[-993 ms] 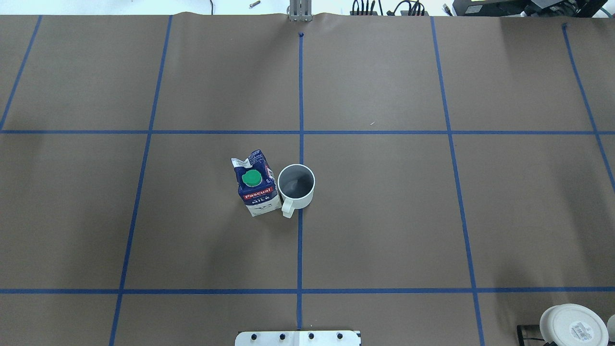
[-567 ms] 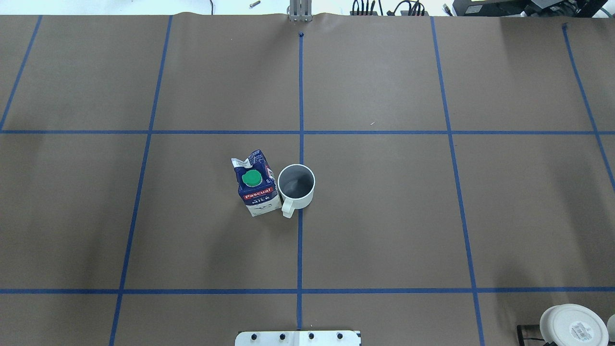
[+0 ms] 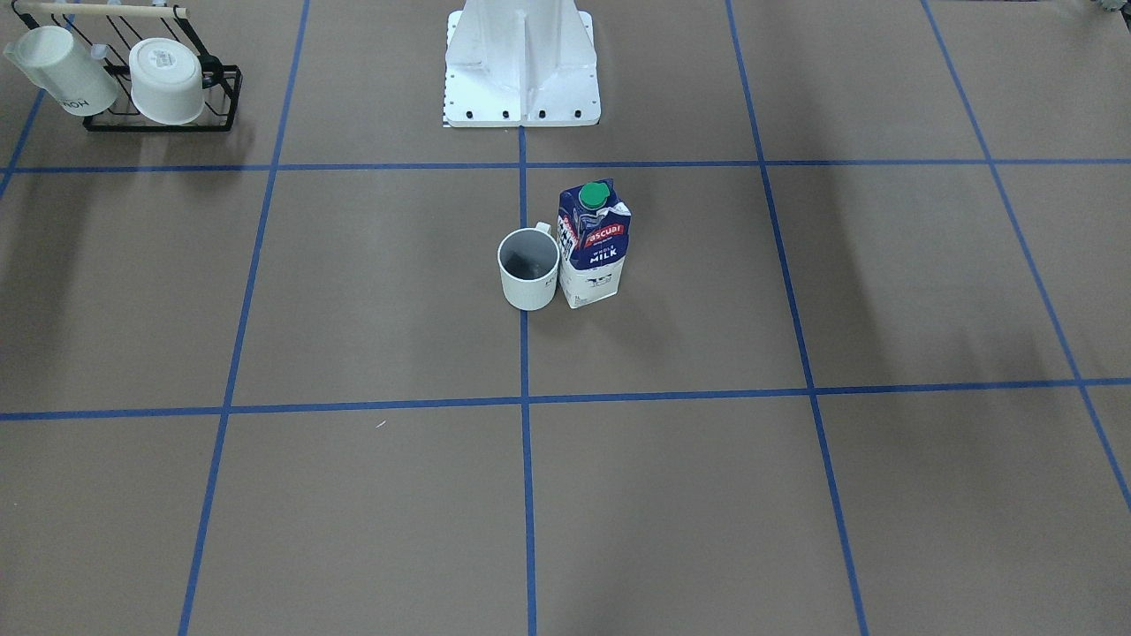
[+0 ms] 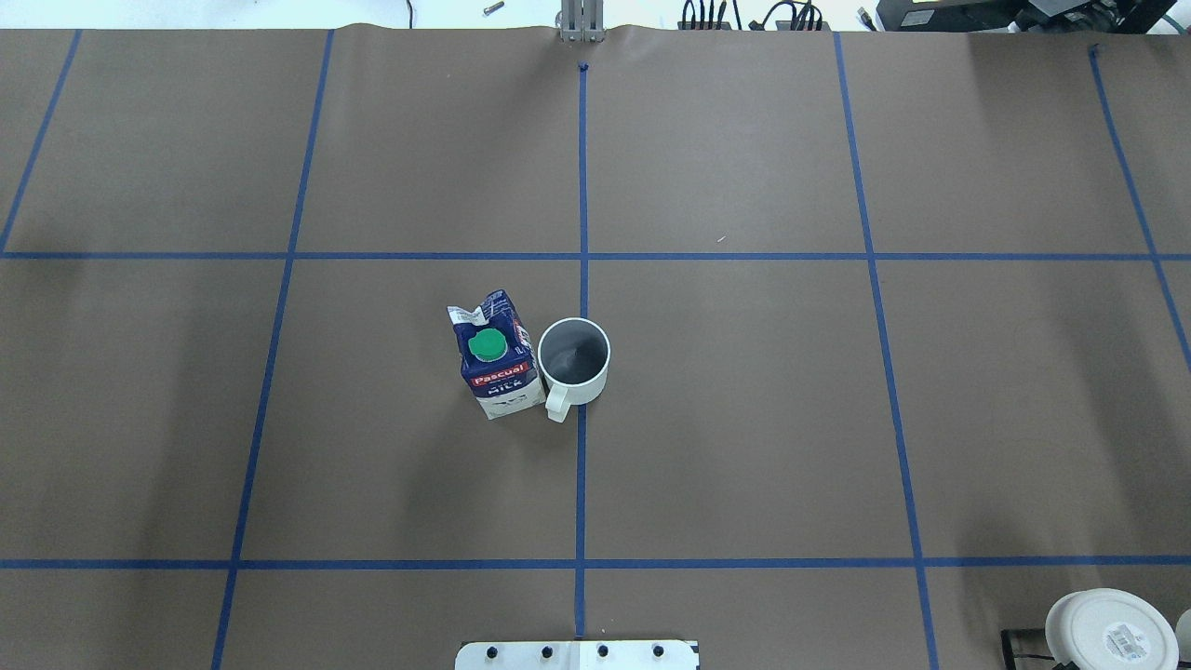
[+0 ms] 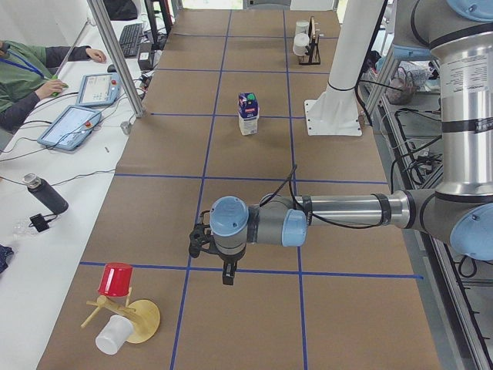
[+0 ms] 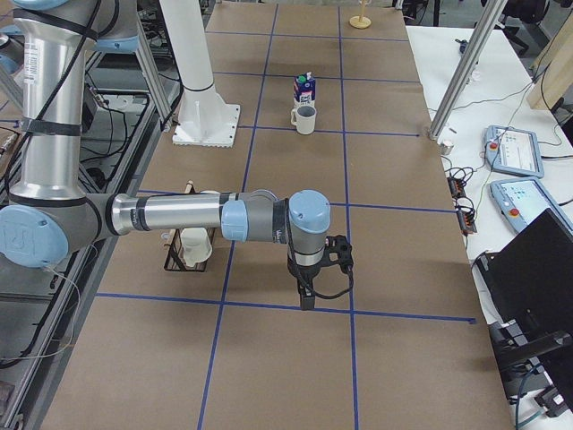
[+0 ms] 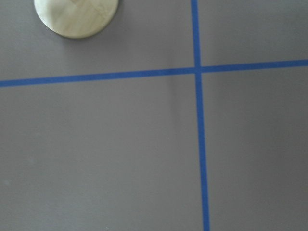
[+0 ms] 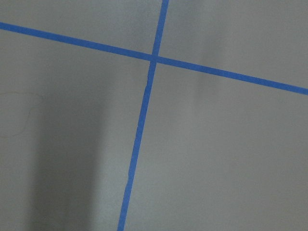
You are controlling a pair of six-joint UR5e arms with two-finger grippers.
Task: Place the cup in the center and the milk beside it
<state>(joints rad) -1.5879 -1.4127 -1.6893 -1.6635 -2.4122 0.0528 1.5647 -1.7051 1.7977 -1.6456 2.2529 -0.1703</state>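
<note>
The white cup point(image 4: 574, 358) stands upright on the central blue tape line point(image 4: 582, 465), handle towards the robot. The navy-and-white milk carton point(image 4: 498, 358) with a green cap stands upright right beside it, on the robot's left side. Both also show in the front-facing view, cup point(image 3: 528, 269) and milk point(image 3: 594, 252). My left gripper point(image 5: 226, 274) shows only in the exterior left view, far from both, and I cannot tell its state. My right gripper point(image 6: 307, 300) shows only in the exterior right view, also far from both, state not readable.
A black rack with white cups point(image 3: 141, 79) stands near the robot's right; one cup base shows overhead point(image 4: 1107, 628). A wooden stand with a red cup point(image 5: 115, 281) is at the left end. The white robot base point(image 3: 521, 62) is behind the cup.
</note>
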